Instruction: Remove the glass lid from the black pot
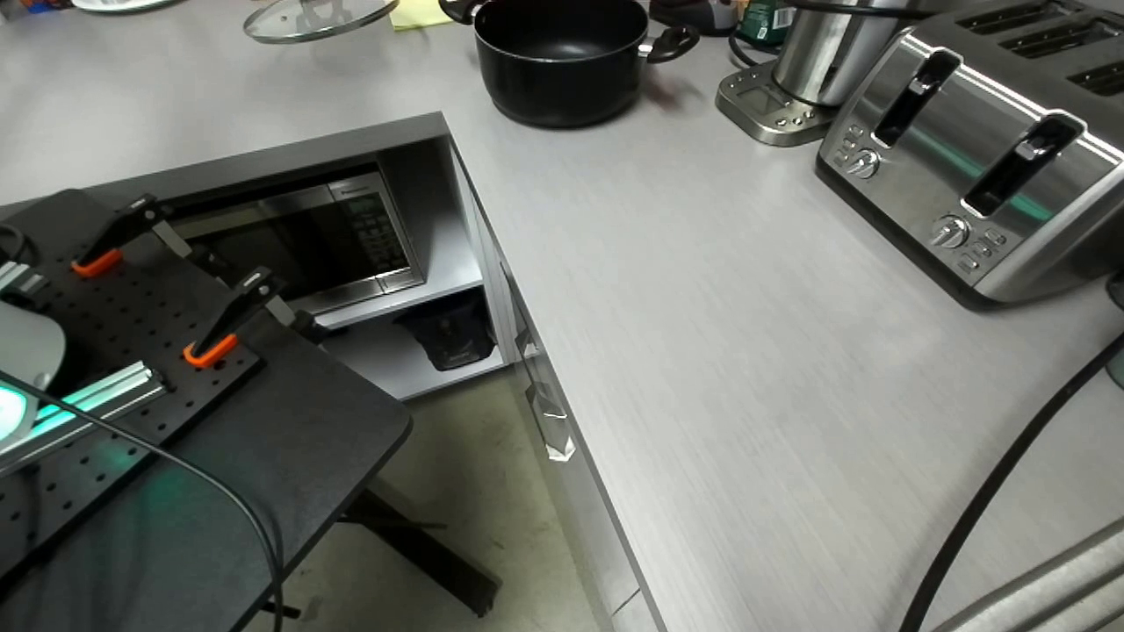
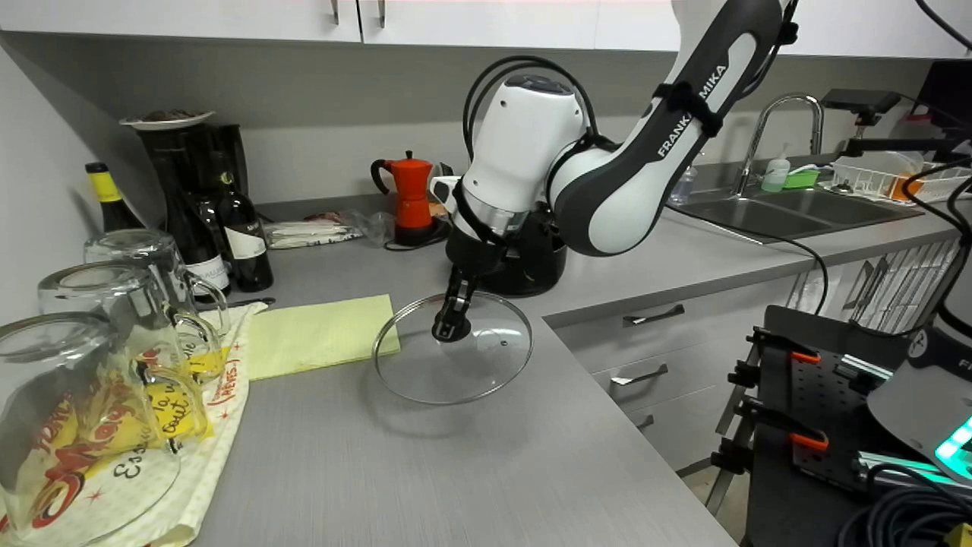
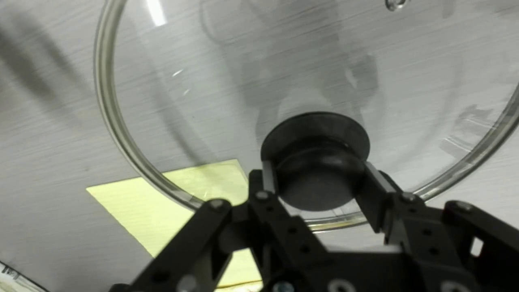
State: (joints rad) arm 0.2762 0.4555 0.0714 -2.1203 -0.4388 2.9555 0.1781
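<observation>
Since the glass lid point(image 2: 474, 365) hangs directly under the claw point(image 3: 322, 178), the coming move is basically vertical: down, not sideways. From the wrist view, the pads point(image 3: 269, 177) are parted only by the width of the dark centre knob point(image 3: 318, 162) and press it from opposite sides — so the claw has the lid by its knob, nothing else. Lid is round, no long axis to line up; what counts is the angle of the rim point(image 3: 104, 73) to the worktop point(image 2: 395, 479). Looks a bit tilted, but which side sits lower can't be told for sure. Rim also reads as off the worktop, since a soft shadow point(image 2: 433, 427) shows beyond its near edge; how high is unclear.

Lid position: beside, not over, the black pot point(image 1: 562, 83). In an exterior view the pot stands uncovered, with a gap between it and the lid. One edge of the lid overlaps a corner of the yellow sheet point(image 2: 319, 334), seen through the glass in the wrist view.

Judgement: removal itself looks done, set-down pending. Probable next step: lower straight until the rim lands, then spread the pads. Risk is letting go early on a tilted lid — low edge hits first, glass rocks or slides. No reason to swing back toward the pot.
</observation>
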